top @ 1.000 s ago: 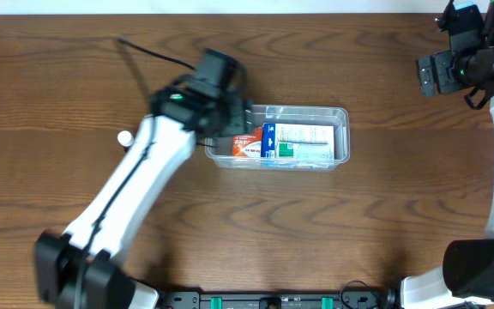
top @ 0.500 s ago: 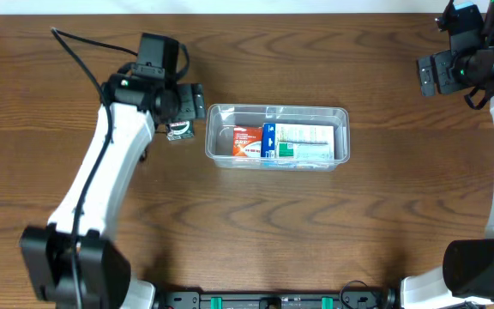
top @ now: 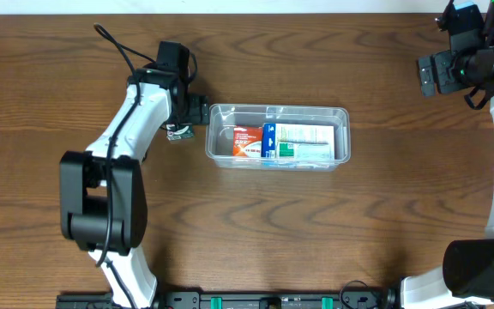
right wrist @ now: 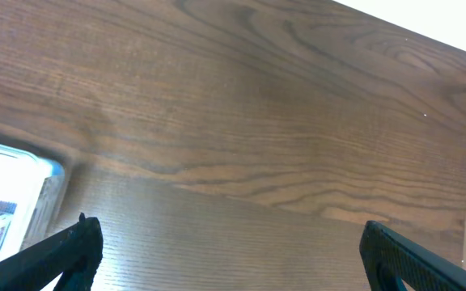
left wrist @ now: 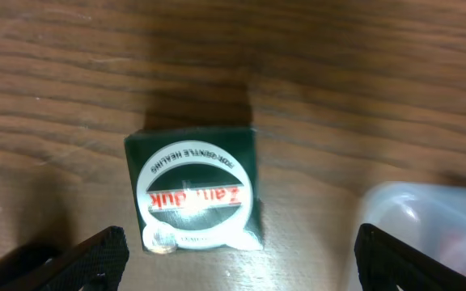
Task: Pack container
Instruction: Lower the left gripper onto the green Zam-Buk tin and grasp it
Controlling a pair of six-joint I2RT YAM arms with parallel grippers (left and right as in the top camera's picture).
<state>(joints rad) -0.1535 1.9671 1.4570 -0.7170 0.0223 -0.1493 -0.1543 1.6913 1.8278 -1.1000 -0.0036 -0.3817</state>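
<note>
On the wooden desk (top: 316, 232), the left claw (left wrist: 239, 242) hovers spread wide over a small green box (left wrist: 194, 190) with a white oval label. It holds nothing, and the wrist view shows one dark finger on each side of the box, neither touching it. The box lies flat and a little askew, just beside the left end of the container (top: 341, 116) but outside it. The clear tub sits at the middle of the desk with its long side running left to right. It already carries a red box (top: 247, 142) at its left end and a blue-and-white box (top: 303, 142) filling most of the rest. At far right the right claw (right wrist: 229, 238) hangs well away near the desk's back corner, likewise wide open with only bare wood beneath it.

The step in hand appears to be picking up the green box. The next move likely calls for lowering the left claw, squaring it to the box's sides and closing. A short carry rightward over the rim would follow, where the free room looks tight.
</note>
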